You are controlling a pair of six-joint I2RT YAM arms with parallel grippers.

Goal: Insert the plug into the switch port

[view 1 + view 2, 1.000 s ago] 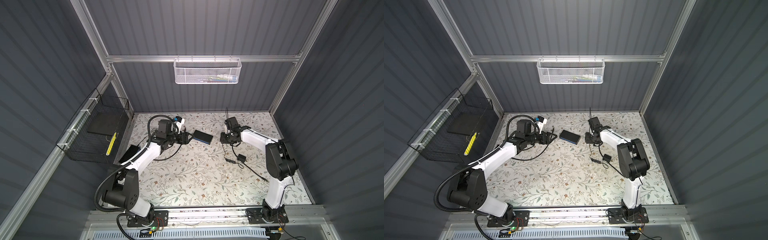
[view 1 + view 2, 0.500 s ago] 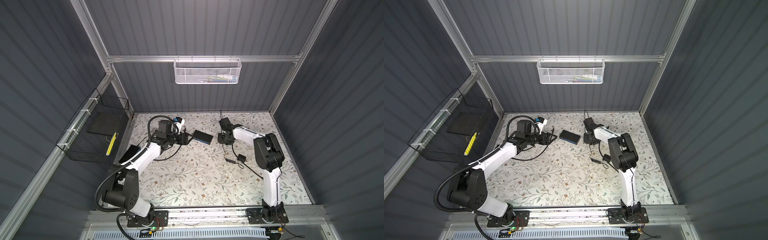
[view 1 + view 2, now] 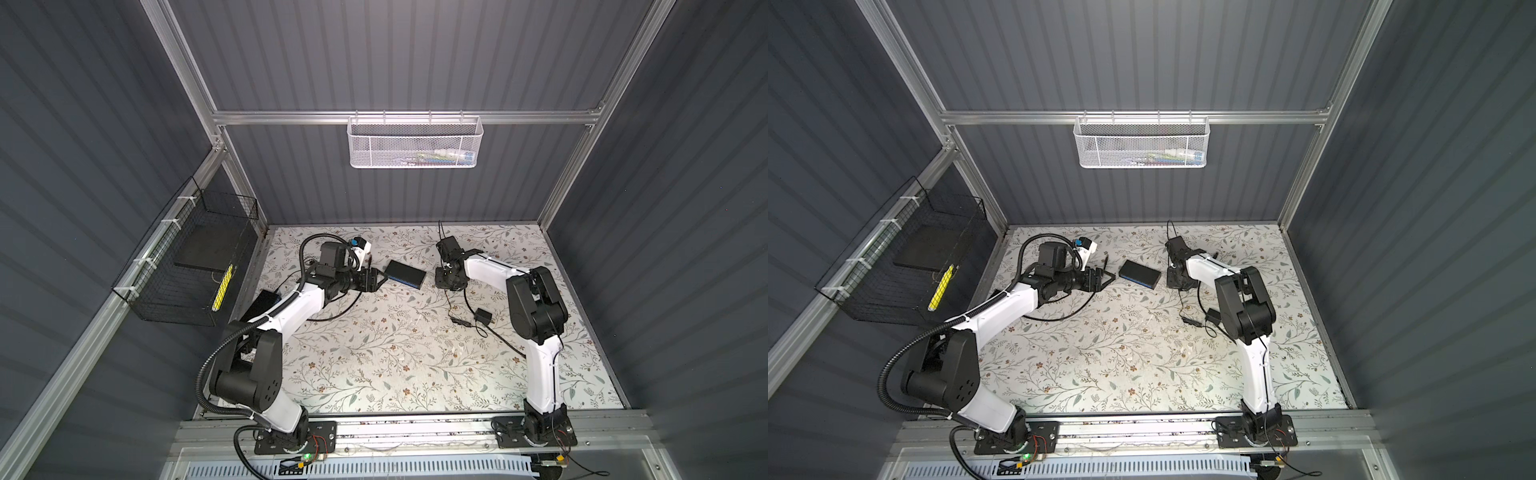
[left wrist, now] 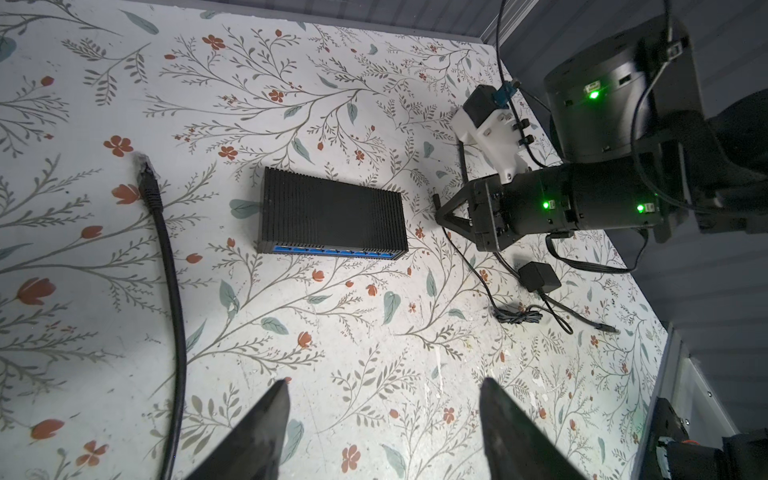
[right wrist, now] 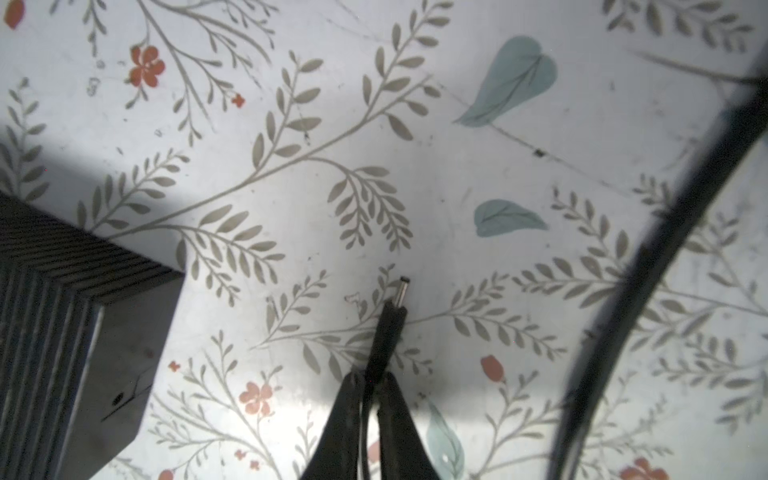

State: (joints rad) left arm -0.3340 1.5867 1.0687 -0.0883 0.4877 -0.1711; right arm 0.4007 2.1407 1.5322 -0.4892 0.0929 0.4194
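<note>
The switch (image 4: 332,212) has a matt black ribbed casing and a smooth blue face. The plug (image 5: 384,332) pairs a shiny metal tip with a matt black sleeve. The floral surface (image 4: 374,353) looks smooth, faintly scuffed.

switch box (image 3: 405,274): flat on mat (image 3: 415,353), blue side frontward
left gripper (image 3: 376,279): mine, just beside box's left end; contact I can't tell
right gripper (image 3: 446,279): low near box's right end, thin cable (image 3: 448,301) below it
adapter (image 3: 482,318): on mat by my right arm (image 3: 536,299)

Left gripper (image 4: 384,384) hovering with jaws standing wide apart, right gripper (image 5: 370,376) pinching the plug (image 5: 390,320) between closed fingertips, both arms reaching forward
</note>
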